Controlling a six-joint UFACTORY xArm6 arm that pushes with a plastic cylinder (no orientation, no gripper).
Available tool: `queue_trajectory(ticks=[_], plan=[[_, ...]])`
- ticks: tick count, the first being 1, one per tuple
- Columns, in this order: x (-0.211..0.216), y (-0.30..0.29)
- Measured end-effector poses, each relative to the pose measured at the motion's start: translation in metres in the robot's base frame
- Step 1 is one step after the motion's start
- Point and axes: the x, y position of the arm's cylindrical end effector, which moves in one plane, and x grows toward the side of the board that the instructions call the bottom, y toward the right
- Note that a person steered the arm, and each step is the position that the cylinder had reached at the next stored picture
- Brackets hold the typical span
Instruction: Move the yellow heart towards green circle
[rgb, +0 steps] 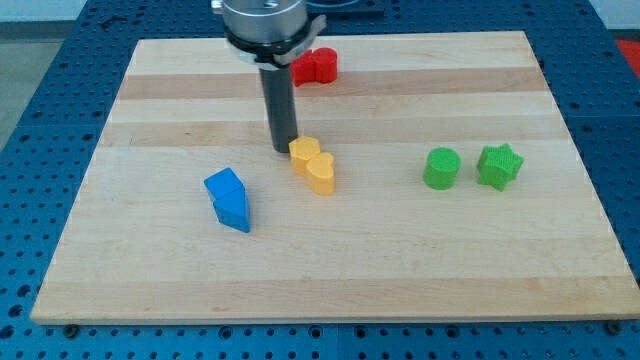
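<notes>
The yellow heart (313, 165) lies near the middle of the wooden board (400, 260). The green circle (441, 168) sits to the view's right of it, level with it and well apart. My tip (283, 150) is at the lower end of the dark rod, touching or just beside the yellow hexagon's left edge.
A green star (500, 166) sits right of the green circle, close to it. A blue block (229, 199) lies left of and below the heart. A red block (315, 66) lies near the view's top, partly behind the arm's mount.
</notes>
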Motion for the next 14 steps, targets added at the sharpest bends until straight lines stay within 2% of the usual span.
queue_trajectory(ticks=[1, 2, 3, 4, 5, 6, 7, 10, 12, 14], plan=[[0.001, 0.007], [0.022, -0.02], [0.055, -0.017], [0.056, 0.03], [0.056, 0.049], [0.057, 0.05], [0.081, 0.054], [0.068, 0.063], [0.115, 0.087], [0.095, 0.096]])
